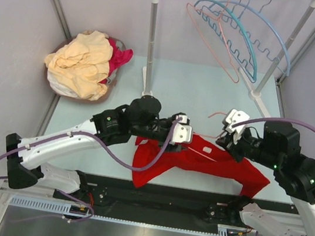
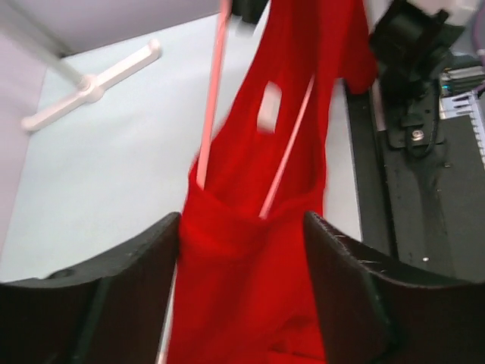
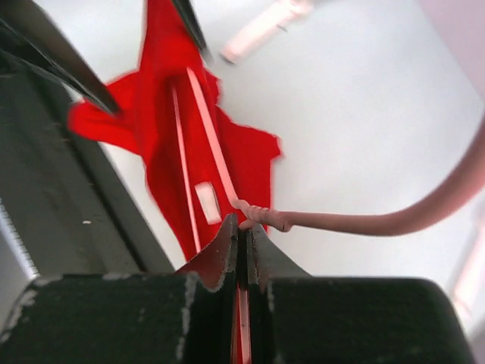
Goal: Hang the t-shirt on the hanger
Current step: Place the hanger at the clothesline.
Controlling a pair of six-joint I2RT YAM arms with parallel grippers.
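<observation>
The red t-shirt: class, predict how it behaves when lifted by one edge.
Probably floppy: the t-shirt sags in folds around the hanger. Likely light: the thin hanger bars look straight inside it. It may slide along those plain bars.

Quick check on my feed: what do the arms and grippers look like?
Both arms match: the left arm and right arm have white lower shells, black upper joints and a lilac cable looping along each. White camera blocks sit at the wrists. The left gripper and right gripper have matte black fingers, edges scuffed pale.
</observation>
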